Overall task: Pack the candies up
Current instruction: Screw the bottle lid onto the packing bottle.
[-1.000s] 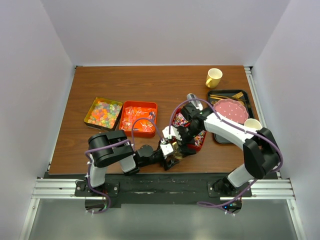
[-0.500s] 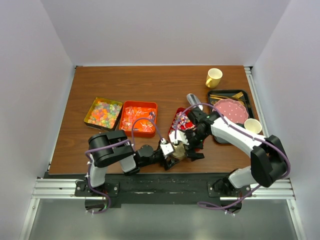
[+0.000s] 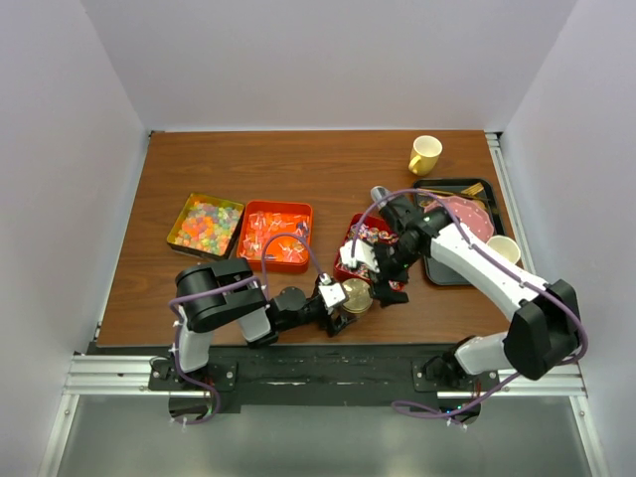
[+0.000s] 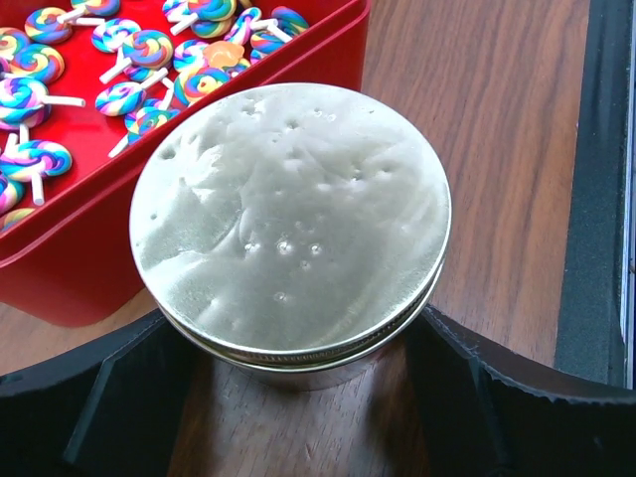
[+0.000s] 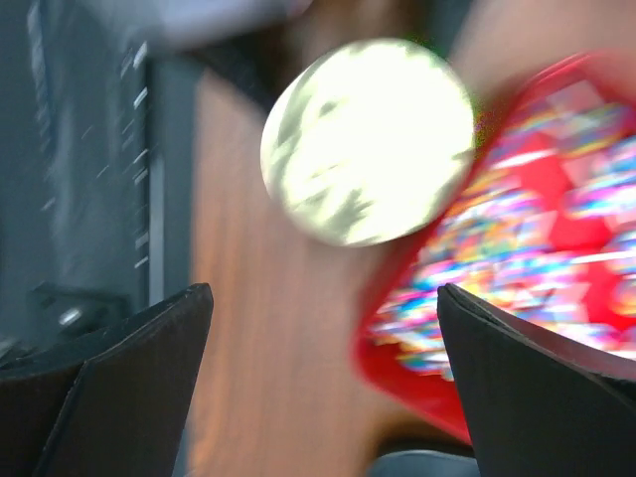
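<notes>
The candies are spread over three open trays in the middle of the overhead view. Orange, yellow, green and red gummy pieces [image 3: 205, 225] fill a yellow square tray [image 3: 180, 218] at centre left. Just beside it to the right, clear-wrapped sweets [image 3: 275, 235] lie in an orange square tray [image 3: 275, 206]. Further right, pink, white and purple swirled lollipops on white sticks [image 4: 60, 60] sit in a red plastic tray [image 4: 70, 283], partly hidden overhead by the right arm.

Below the red tray, touching or almost touching its near corner, a round gold metal tin [image 4: 288, 229] stands upright on the brown wooden table [image 3: 298, 169] with its dimpled lid on. What is inside it cannot be seen.

The left jaws stand wide around the tin, one black finger against each side, and appear to be holding it. The right jaws hang above the tin and the red tray, spread fully wide with nothing between them; that wrist view is blurred.

All three trays look well stocked, so most of the packing seems undone. The lid would probably have to come off before any sweets go in, unless the tin is already filled.

At upper right stand a yellow mug [image 3: 424, 154] and a black tray [image 3: 452, 183] carrying a pink dotted plate [image 3: 477, 214].
</notes>
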